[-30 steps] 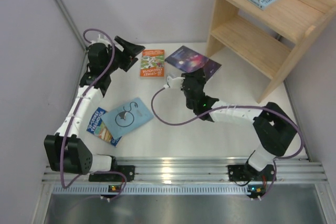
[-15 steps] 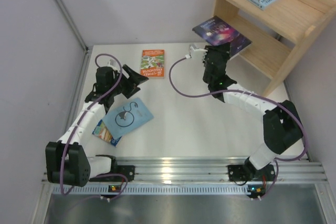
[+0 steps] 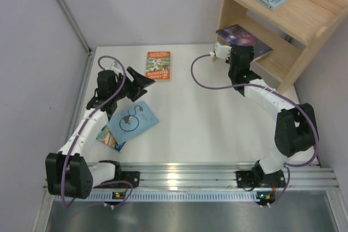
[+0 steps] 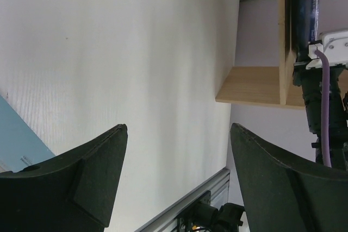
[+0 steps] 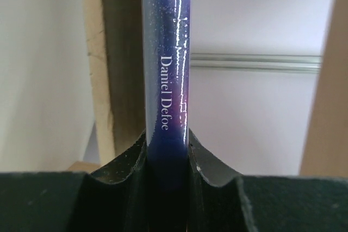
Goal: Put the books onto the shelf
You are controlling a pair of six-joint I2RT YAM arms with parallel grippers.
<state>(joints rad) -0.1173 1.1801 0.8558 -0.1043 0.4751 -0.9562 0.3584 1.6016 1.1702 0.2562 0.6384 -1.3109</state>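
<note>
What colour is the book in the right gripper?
The book is dark purple-blue with starry specks, clearest in the right wrist view.

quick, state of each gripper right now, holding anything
Left gripper: open, holding nothing.
Right gripper: shut on the purple galaxy book, gripped at its spine.

Over lower tier of wooden shelf [image 3: 274, 58], purple book [image 3: 240, 35] in right end effector [image 3: 235, 46]

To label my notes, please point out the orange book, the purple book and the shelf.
orange book [image 3: 158, 65]: top view, middle of its cover.
purple book [image 3: 239, 36]: top view, visible part of its cover.
shelf [image 3: 315, 12]: top view, bare part of its upper board.
</note>
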